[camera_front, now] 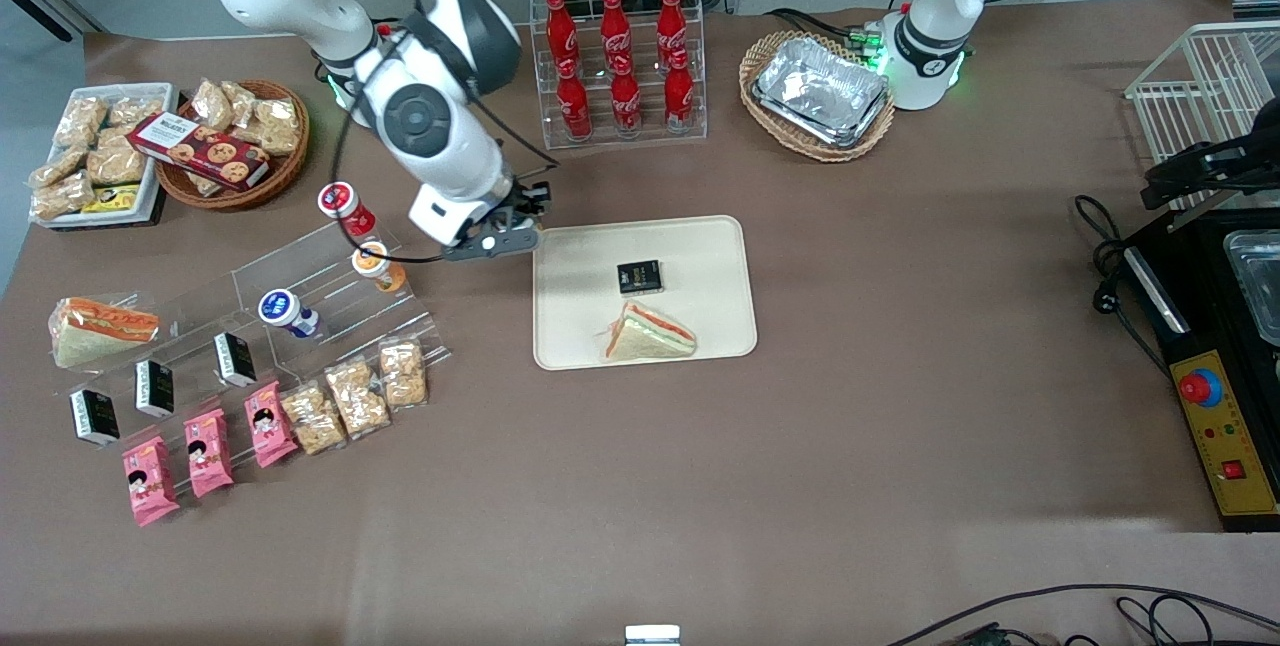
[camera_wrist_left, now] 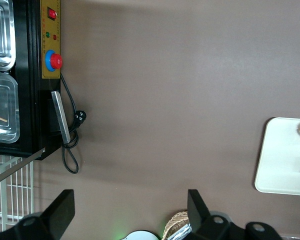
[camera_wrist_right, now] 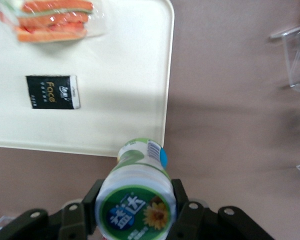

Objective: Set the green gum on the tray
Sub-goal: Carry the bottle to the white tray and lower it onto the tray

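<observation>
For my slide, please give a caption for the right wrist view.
The tool holds the green gum near the tray edge, which carries a sandwich and black packet.

Green gum [camera_wrist_right: 136, 200] green-white, sunflower label; tray [camera_front: 700, 256] cream; black hand [camera_front: 512, 222].

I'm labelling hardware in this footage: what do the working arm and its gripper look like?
The working arm has glossy white rounded shells with dark grey round joint caps and a black sleeve section. A thin black cable loops along it. A green light glows at its base. The gripper is black with a small white light, near the tray's edge.
</observation>
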You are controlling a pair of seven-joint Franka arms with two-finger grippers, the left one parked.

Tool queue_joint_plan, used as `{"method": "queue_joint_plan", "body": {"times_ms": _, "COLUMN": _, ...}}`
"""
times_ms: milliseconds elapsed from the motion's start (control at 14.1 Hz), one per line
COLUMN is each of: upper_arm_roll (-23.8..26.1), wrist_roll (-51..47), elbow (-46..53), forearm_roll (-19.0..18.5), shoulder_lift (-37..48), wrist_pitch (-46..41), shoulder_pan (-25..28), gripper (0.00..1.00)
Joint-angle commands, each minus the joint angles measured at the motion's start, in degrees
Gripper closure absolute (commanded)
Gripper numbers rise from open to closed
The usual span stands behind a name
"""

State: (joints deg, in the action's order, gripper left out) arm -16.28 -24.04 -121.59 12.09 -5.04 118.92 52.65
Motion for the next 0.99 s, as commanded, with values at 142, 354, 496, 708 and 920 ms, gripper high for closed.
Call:
{"method": "queue_joint_plan", "body": {"times_ms": 142, "upper_arm_roll": -0.6, "wrist_roll": -3.0, "elbow": -3.7, "forearm_roll": 0.5, "shoulder_lift": -5.8, "wrist_pitch": 12.1, "shoulder_pan": 3.2, "gripper": 0.58}}
{"method": "queue_joint_plan", "body": {"times_ms": 354, "upper_arm_roll": -0.5, "wrist_roll": -3.6, "elbow": -3.7, "forearm_roll": 0.9, "shoulder_lift": -9.5, "wrist_pitch": 16.2, "shoulder_pan": 3.5, "gripper": 0.58}}
{"method": "queue_joint_plan", "body": {"times_ms": 496, "upper_arm_roll": -0.5, "wrist_roll": -6.1, "elbow": -3.7, "forearm_roll": 1.1, "shoulder_lift": -11.9, "wrist_pitch": 19.3, "shoulder_pan": 5.7, "gripper": 0.58}}
{"method": "queue_joint_plan", "body": {"times_ms": 708, "upper_arm_roll": -0.5, "wrist_roll": -7.8, "elbow": -3.5, "forearm_roll": 1.2, "shoulder_lift": -13.3, "wrist_pitch": 20.6, "shoulder_pan": 6.9, "gripper": 0.58}}
{"method": "queue_joint_plan", "body": {"times_ms": 920, "upper_arm_roll": -0.5, "wrist_roll": -8.0, "elbow": -3.5, "forearm_roll": 1.4, "shoulder_lift": -14.0, "wrist_pitch": 21.5, "shoulder_pan": 6.9, "gripper": 0.49}}
